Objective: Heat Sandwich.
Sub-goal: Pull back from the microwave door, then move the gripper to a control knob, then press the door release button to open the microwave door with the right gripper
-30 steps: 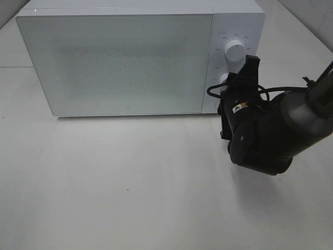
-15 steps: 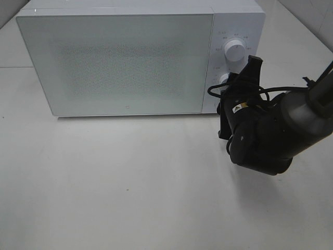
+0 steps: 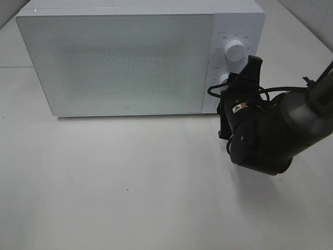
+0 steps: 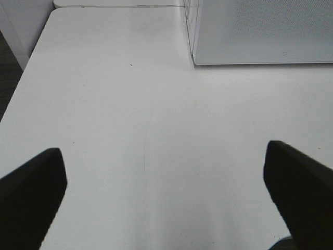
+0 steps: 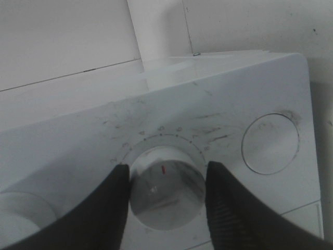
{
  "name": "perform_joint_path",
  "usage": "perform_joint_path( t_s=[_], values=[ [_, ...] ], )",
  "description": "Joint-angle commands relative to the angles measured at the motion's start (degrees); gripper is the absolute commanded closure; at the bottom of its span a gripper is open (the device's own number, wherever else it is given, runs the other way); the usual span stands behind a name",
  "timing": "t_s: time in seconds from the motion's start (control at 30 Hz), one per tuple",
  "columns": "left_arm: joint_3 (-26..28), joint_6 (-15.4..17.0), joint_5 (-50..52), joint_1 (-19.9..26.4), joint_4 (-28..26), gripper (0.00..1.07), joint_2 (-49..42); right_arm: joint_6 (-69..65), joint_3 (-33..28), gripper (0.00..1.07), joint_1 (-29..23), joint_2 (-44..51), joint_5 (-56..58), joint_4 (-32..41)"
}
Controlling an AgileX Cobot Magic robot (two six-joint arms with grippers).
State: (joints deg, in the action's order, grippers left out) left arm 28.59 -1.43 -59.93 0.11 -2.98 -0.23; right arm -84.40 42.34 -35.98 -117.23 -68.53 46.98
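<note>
White table [image 3: 130, 182], shut microwave [image 3: 119, 62] — right jaws clasp its lower dial [image 5: 165, 187].

The right gripper [image 3: 235, 82] sits at the lower knob [image 3: 223, 79] of the closed white microwave [image 3: 119, 62].

Likely a robot lab. A white microwave [image 3: 119, 62] sits on a plain white table [image 3: 130, 182] beside a black robot arm [image 3: 270, 135].
</note>
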Motion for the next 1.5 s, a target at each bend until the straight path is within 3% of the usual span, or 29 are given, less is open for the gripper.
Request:
perform_joint_path(
  t_s=[0.03, 0.13, 0.2, 0.23, 0.37, 0.43, 1.0, 1.5],
  values=[
    [-0.34, -0.11, 0.52, -0.23, -0.11, 0.09, -1.60, 1.83, 0.92, 0.66, -0.17, 0.92, -4.87, -1.32],
    [-0.34, -0.11, 0.52, -0.23, -0.11, 0.09, -1.60, 2.46, 0.92, 0.60, -0.17, 0.92, -4.87, -1.32],
    [-0.34, -0.11, 0.52, -0.23, -0.11, 0.09, -1.60, 2.86, 0.92, 0.49, -0.17, 0.92, -4.87, -1.32],
    [-0.34, -0.11, 0.52, -0.23, -0.11, 0.09, -1.60, 2.86, 0.92, 0.49, -0.17, 0.92, -4.87, -1.32],
    [-0.34, -0.11, 0.52, -0.23, -0.11, 0.09, -1.60, 4.30, 0.92, 0.32, -0.17, 0.92, -4.87, -1.26],
    [-0.34, -0.11, 0.52, -0.23, -0.11, 0.09, -1.60, 4.35, 0.92, 0.30, -0.17, 0.92, -4.87, -1.26],
    [-0.34, -0.11, 0.52, -0.23, -0.11, 0.09, -1.60, 9.00, 0.63, 0.31, -0.17, 1.72, -2.86, -1.38],
    [-0.34, -0.11, 0.52, -0.23, -0.11, 0.09, -1.60, 17.70, -8.14, 0.31, -0.17, 10.37, 6.36, -6.53]
  ],
)
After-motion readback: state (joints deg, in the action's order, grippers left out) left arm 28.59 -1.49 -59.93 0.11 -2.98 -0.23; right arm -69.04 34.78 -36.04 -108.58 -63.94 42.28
